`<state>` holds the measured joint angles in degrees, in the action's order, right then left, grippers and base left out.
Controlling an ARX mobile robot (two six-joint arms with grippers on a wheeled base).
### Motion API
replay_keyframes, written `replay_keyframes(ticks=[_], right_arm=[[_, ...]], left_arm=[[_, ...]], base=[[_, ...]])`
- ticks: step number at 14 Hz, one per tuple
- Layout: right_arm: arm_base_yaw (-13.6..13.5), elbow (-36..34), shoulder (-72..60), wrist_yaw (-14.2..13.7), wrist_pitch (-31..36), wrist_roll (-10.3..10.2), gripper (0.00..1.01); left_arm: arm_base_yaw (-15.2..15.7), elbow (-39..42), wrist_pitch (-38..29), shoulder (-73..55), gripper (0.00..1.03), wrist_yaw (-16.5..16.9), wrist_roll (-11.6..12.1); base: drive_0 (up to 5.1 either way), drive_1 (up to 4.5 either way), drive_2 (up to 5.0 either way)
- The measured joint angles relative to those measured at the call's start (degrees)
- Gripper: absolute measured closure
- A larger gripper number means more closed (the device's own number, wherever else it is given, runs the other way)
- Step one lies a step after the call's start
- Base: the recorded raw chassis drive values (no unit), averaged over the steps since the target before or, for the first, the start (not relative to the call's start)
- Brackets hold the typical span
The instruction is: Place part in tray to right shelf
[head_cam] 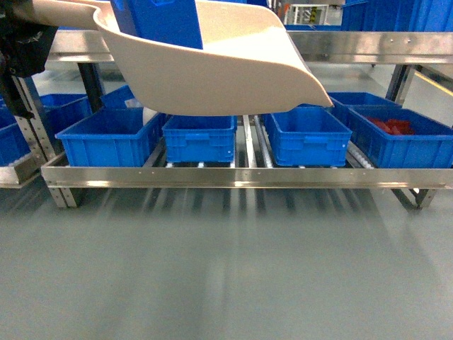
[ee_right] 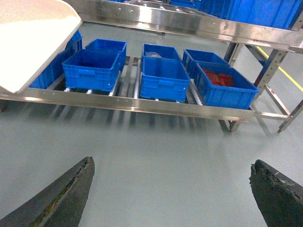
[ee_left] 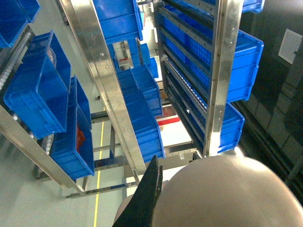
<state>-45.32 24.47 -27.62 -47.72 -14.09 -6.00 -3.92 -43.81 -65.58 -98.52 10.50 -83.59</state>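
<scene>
A cream tray [head_cam: 226, 78] hangs tilted high in the head view, in front of the right shelf [head_cam: 233, 175], a low steel rack with a shiny front rail. A bright-blue block, the part [head_cam: 159, 21], stands on the tray at the top edge; only its lower portion shows. My left gripper [ee_left: 161, 170] is shut on the tray [ee_left: 227, 194], with one black finger [ee_left: 147, 198] pressed along its rim and the other hidden. Over bare floor short of the shelf [ee_right: 142, 105], my right gripper [ee_right: 173, 189] is open and holds nothing. The tray's corner [ee_right: 28, 38] shows at upper left there.
Several large blue crates [head_cam: 200, 138] sit on the shelf's roller tracks; the right one [head_cam: 393, 126] holds red pieces [ee_right: 218, 75]. An upper steel rail [head_cam: 368, 46] runs above them. Another rack [head_cam: 21, 170] stands at the left. Grey floor [head_cam: 226, 269] lies before the shelf.
</scene>
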Motion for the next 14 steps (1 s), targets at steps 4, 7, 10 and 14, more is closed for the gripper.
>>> replay_keyframes(ticks=[4, 7, 10, 14], right_arm=[[0.0, 0.0, 0.0, 0.0, 0.0, 0.0, 0.03], [0.0, 0.0, 0.0, 0.0, 0.0, 0.0, 0.03], [0.0, 0.0, 0.0, 0.0, 0.0, 0.0, 0.03], [0.0, 0.0, 0.0, 0.0, 0.0, 0.0, 0.03]], left_arm=[[-0.2, 0.0, 0.0, 0.0, 0.89, 0.0, 0.0], [-0.1, 0.0, 0.0, 0.0, 0.89, 0.0, 0.0], [-0.1, 0.0, 0.0, 0.0, 0.89, 0.0, 0.0], [-0.1, 0.0, -0.1, 0.0, 0.89, 0.0, 0.0]], base=[[0.0, 0.0, 0.0], [0.0, 0.0, 0.0], [0.0, 0.0, 0.0], [0.0, 0.0, 0.0]])
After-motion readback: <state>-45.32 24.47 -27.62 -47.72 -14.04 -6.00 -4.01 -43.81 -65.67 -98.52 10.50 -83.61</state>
